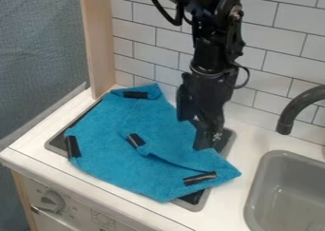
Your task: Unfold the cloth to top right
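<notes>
The tool [206, 140], its opening and grip impossible to tell, hangs at the blue cloth's [108, 132] far-right edge over the stove top [58, 143]; the cloth lies mostly spread, its inward-folded far-right corner left to open.

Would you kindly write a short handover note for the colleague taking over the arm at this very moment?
Gripper: low at the upper right edge of the blue cloth; I can't tell whether it has hold of it.
Cloth: over the stove top, left of the sink in the view.
Done: the left and front parts are spread out.
Left: one flap is folded inward, its black strip near the cloth's middle; it probably needs opening toward the top right.
</notes>
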`<state>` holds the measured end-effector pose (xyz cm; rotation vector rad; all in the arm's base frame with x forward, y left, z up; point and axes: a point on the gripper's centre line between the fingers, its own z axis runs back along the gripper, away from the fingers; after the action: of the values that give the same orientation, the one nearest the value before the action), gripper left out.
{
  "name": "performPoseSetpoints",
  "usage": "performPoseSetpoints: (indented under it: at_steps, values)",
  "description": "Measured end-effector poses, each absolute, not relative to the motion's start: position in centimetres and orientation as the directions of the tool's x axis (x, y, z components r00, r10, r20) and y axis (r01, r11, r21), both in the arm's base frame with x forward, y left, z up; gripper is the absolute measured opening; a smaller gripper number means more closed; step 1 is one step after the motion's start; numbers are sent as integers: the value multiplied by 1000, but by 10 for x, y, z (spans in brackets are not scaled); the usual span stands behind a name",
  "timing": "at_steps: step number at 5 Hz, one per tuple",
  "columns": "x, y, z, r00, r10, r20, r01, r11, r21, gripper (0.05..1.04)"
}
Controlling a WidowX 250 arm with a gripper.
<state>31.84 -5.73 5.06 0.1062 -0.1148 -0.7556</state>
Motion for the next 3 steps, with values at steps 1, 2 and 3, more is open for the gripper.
performPoseSetpoints:
  at_steps: [1,2,3]
  values:
    - [313,-55,42,731,-681,33,674,729,119,999]
    - [307,-49,38,779,-627,-15,625,774,101,999]
    - [306,-34,34,833,-552,-33,553,830,74,999]
